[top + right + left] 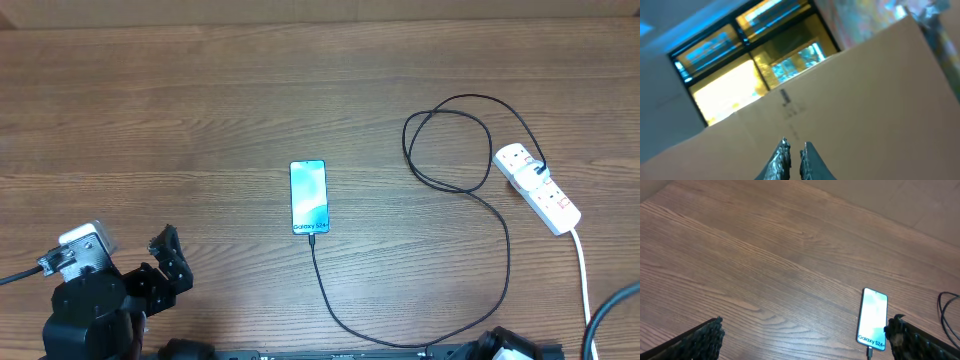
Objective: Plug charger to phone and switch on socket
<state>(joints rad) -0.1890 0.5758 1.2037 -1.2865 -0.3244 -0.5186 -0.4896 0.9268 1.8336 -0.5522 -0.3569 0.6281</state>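
The phone (308, 196) lies flat mid-table with its light-blue screen up; it also shows in the left wrist view (873, 317). The black charger cable (330, 300) has its tip at the phone's bottom edge (869, 352), curves along the front, loops up at the right, and ends in a black plug seated in the white socket (537, 187). My left gripper (165, 255) is open and empty at the front left, well left of the phone; its fingers frame the left wrist view (805, 337). My right gripper (794, 146) is shut, empty, and points up off the table.
The socket's thick white cord (583, 275) runs toward the front right edge. A cardboard wall (865, 90) and lit windows fill the right wrist view. The right arm's base (505, 346) barely shows at the front edge.
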